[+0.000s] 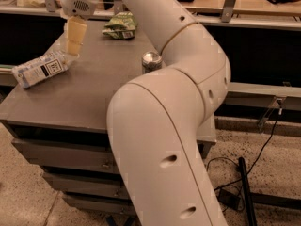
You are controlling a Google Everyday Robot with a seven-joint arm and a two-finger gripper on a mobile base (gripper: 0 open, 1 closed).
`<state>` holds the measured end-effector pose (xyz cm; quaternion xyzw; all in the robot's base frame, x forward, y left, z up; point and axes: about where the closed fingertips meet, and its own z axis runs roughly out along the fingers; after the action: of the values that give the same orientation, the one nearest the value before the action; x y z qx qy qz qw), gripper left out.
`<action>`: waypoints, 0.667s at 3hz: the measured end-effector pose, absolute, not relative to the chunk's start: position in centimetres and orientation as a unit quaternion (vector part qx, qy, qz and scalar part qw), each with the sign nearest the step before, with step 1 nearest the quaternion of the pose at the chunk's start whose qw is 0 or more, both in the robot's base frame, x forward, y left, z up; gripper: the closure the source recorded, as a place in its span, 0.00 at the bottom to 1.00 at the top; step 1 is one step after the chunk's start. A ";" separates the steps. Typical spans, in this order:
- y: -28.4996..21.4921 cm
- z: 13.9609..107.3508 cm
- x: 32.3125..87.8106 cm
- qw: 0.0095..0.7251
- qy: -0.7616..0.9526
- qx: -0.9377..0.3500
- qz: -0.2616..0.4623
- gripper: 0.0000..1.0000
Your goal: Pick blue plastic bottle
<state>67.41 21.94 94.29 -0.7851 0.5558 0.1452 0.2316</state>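
The blue plastic bottle (40,69) lies on its side on the gray bench (84,95), close to the left edge. Its long side runs from 8 o'clock up to 2 o'clock. The bottom end points to 8 o'clock.

The gripper (73,48) hangs at a slant over the bottle's 2 o'clock end and hides that end. Most of the bottle sticks out from the gripper toward 8 o'clock. I cannot tell if the gripper touches the bottle or just hangs in front of it. It is seen from the side, so I cannot tell if it is spread apart or pressed together.

I think the next move is to get around the thin end of the bottle. To do that, the gripper should close across the bottle, not along it.

A silver can (151,59) stands at 3 o'clock from the gripper, well apart, and the big white arm (164,140) hides part of it. A green snack bag (121,26) lies at 2 o'clock, near the back edge. Neither one is in the way.
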 end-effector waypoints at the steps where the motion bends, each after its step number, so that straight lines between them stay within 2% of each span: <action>1: 21.6 91.5 68.4 0.200 0.586 -0.778 0.108 0.00; 2: 21.4 90.3 70.0 0.222 0.613 -0.753 0.091 0.00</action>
<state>69.99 21.35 90.33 -0.7526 0.6132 0.0905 0.2222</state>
